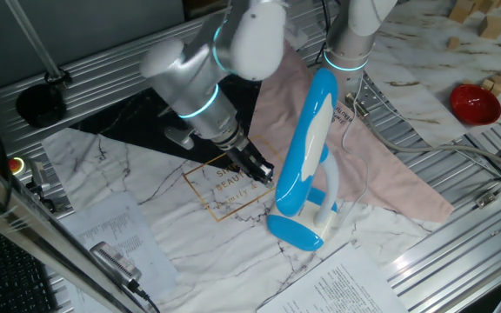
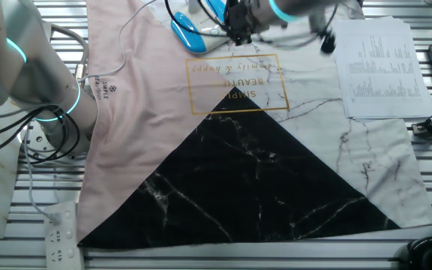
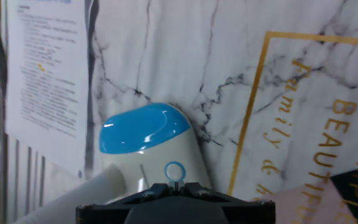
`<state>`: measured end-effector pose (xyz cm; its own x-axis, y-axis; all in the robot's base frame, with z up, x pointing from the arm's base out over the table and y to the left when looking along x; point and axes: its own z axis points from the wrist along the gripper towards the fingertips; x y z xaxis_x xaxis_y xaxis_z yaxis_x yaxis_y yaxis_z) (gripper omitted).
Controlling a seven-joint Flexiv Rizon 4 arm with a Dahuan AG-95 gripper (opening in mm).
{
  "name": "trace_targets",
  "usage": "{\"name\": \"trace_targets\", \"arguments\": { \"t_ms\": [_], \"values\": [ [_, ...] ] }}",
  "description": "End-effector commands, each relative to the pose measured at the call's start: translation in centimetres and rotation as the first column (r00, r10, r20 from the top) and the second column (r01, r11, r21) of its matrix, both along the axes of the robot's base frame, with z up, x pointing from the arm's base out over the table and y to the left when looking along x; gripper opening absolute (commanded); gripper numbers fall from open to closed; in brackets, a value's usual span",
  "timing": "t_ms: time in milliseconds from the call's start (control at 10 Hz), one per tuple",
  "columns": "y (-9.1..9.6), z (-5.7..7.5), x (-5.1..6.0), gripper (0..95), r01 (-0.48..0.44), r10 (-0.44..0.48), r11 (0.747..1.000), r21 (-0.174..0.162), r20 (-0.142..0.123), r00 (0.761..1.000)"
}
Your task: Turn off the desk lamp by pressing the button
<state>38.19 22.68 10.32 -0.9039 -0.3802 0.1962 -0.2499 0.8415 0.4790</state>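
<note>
The desk lamp stands on the marble-print cloth, with its long blue head (image 1: 313,130) tilted up on a white arm and its oval blue base (image 1: 296,231) below. In the other fixed view the base (image 2: 188,34) sits at the top edge. My gripper (image 1: 264,171) hangs just left of the lamp, low over the cloth, and also shows in the other fixed view (image 2: 238,30). In the hand view the base (image 3: 145,128) lies straight ahead, and the round blue-ringed button (image 3: 174,170) sits right at my gripper (image 3: 176,185). The fingertips meet with no gap and hold nothing.
A pink cloth (image 1: 381,165) and a gold-lettered marble cloth (image 2: 238,79) cover the table. Printed paper sheets (image 1: 346,287) lie near the lamp. A red bowl (image 1: 475,103) stands at the far right. A second robot arm base (image 1: 350,43) rises behind the lamp. A power strip (image 2: 60,232) lies at the edge.
</note>
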Motion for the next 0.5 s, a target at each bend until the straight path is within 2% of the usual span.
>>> {"name": "trace_targets", "arguments": {
  "t_ms": [100,200,300,500],
  "values": [
    [-1.47,1.59,0.74,0.0,-0.141,0.166,0.973,-0.181,0.131,0.977],
    [-1.51,1.71,0.86,0.0,-0.149,0.174,0.972,-0.181,0.132,0.976],
    [-1.49,1.69,0.87,0.0,-0.135,0.161,0.972,-0.194,0.123,0.979],
    [-1.45,1.75,1.07,0.0,-0.084,0.109,0.975,-0.207,0.113,0.988]
  ]
}}
